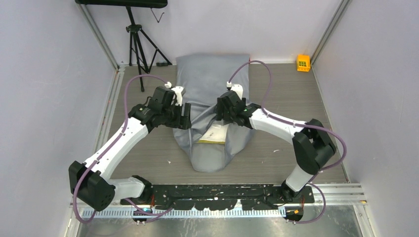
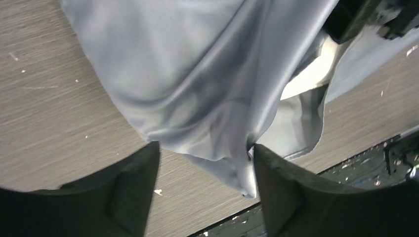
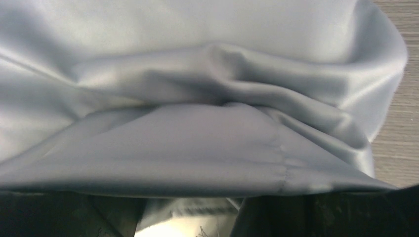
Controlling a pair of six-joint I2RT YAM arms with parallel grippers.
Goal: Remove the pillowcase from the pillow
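Top external: one pillowcase (image 1: 210, 84) covers most of one pillow (image 1: 213, 134). Left gripper (image 1: 185, 117) and right gripper (image 1: 220, 115) flank it, both spread. Tripod (image 1: 136, 39) far left, orange block (image 1: 303, 62) far right.

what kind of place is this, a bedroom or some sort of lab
Most likely a robot test cell in a lab, not a bedroom: two robot arms bolted to a rail at the table edge, bare walls framed with metal rails, and a tripod standing in the back corner.
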